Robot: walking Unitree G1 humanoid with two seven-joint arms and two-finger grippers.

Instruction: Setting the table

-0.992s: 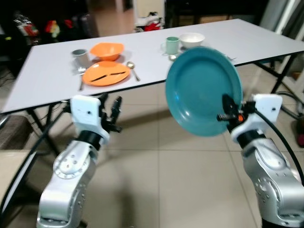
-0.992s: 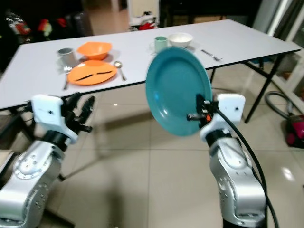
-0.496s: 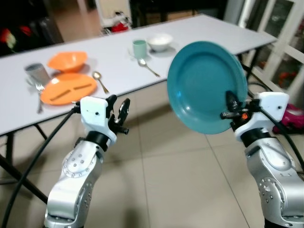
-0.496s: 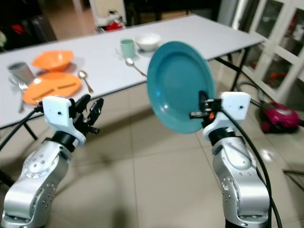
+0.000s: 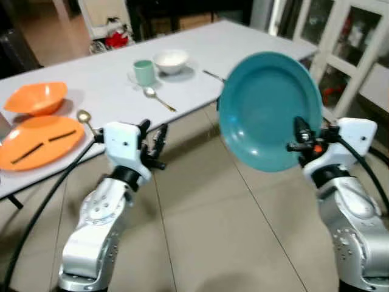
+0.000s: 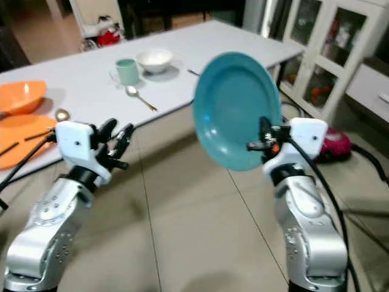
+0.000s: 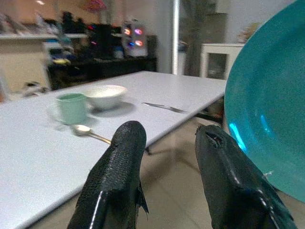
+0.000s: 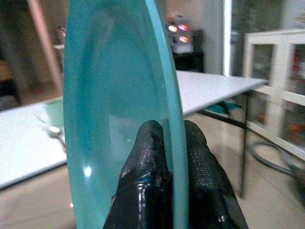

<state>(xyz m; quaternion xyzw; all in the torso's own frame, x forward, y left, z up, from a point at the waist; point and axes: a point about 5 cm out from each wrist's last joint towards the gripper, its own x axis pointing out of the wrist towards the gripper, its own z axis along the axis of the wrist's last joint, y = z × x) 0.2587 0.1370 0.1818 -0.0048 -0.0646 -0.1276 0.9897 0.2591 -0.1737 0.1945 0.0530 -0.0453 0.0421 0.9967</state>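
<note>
Jaws: right gripper point(image 8: 164, 143) clamps the plate's point(image 5: 267, 106) rim; left gripper point(image 7: 167, 152) apart, empty.
Plate: on edge, upright, hollow facing left.
Table point(image 5: 109, 79): far left, orange bowl point(image 5: 36, 97) empty.

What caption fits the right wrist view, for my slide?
Right gripper pinching the rim of an upright teal plate, white table behind.

Bare tabletop point(image 5: 243, 45) lies open right of the fork point(image 5: 213, 75); cup point(image 5: 144, 72), bowl point(image 5: 170, 59) and spoon point(image 5: 159, 99) crowd left.
</note>
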